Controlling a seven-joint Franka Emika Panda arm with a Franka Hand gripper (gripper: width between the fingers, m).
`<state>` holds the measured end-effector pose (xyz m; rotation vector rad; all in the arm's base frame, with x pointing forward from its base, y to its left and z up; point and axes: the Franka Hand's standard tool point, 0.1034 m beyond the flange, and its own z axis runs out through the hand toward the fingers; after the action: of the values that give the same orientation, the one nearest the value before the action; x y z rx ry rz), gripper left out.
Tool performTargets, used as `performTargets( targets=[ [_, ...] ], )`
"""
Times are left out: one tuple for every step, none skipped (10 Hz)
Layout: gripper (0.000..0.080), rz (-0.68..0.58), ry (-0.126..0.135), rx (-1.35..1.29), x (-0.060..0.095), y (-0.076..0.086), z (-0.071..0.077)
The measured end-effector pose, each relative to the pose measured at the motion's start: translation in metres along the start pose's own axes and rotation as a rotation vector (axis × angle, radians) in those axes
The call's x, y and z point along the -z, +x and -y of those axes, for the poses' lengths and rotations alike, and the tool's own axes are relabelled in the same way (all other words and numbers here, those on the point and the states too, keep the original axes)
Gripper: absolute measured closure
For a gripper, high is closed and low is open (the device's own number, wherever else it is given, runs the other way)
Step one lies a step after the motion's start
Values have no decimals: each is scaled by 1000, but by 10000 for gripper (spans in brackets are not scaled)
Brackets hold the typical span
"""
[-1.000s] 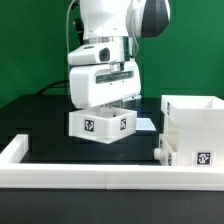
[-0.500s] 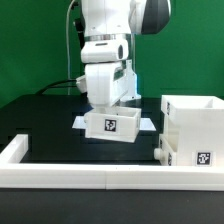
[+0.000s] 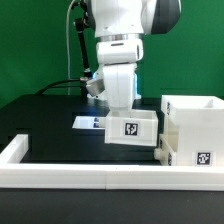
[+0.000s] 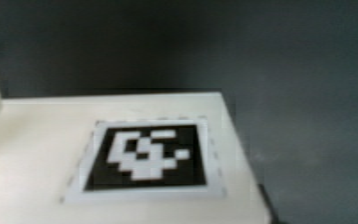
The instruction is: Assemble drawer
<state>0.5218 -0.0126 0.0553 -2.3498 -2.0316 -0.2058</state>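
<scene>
The drawer is showing in the exterior view as separate white parts on a black table [image 3: 40, 125]. Going from the exterior view's left: the long white rail [image 3: 80, 177] is running along the table's near edge and turning back at the left corner, leaving a broad stretch of bare black surface behind it. The marker board [image 3: 88, 122] is lying flat near the middle, partly covered by the part in front of it. A low white drawer box [image 3: 131, 129], tagged on its facing side, is hanging just beside the large white casing [image 3: 194, 128], with only a narrow gap between their facing walls; the box is held clear of the table. The casing is standing at the exterior view's right, open at the top, tagged low on its front, and is being cut off by the frame edge.

The gripper [image 3: 122, 108] is reaching down into the box from above; its fingertips are down behind the box wall, and it is nearly closed and holding the box.

The wrist view is showing a blurred marker tag [image 4: 149, 157] on a white surface against dark ground; which part carries it is unclear.
</scene>
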Motion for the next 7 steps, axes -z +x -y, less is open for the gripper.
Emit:
performTargets(
  targets=[
    [758,0,4,-3,-2,-2,2],
    [758,0,6,-4,-2,-2,2],
    [758,0,6,-3,-3,-2,2],
    [758,-1,8,-2,-3,-1,1],
    [758,-4,11,2,-1,5,-5],
    [758,-6,12,8,-1,9,-11],
    [758,-4,39,11,0,11,-13]
  ],
)
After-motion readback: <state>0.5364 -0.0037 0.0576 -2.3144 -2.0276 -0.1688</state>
